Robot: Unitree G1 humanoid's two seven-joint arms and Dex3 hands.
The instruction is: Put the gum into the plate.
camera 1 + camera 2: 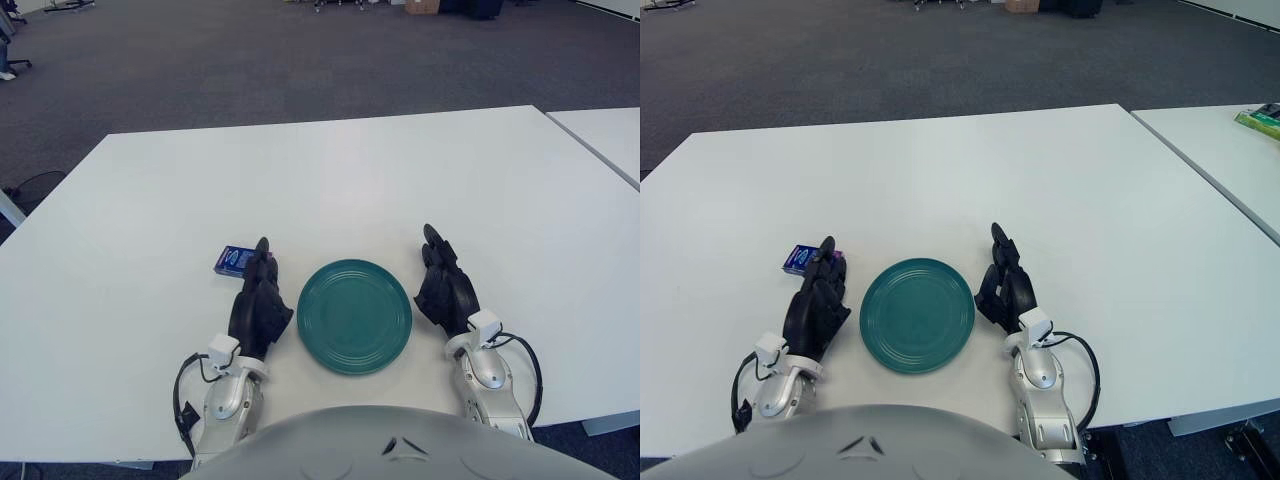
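Note:
A small blue gum pack (233, 260) lies on the white table (330, 180), left of a round teal plate (355, 316) near the front edge. The plate holds nothing. My left hand (259, 295) hovers above the table left of the plate, fingers stretched forward and empty; its fingertips (262, 247) reach just beside the gum pack's right edge. My right hand (443, 280) hovers above the table right of the plate, fingers relaxed and empty. The gum pack also shows in the right eye view (798, 259).
A second white table (1230, 150) stands to the right across a narrow gap, with a green object (1260, 120) on it. Dark carpet lies beyond the table's far edge.

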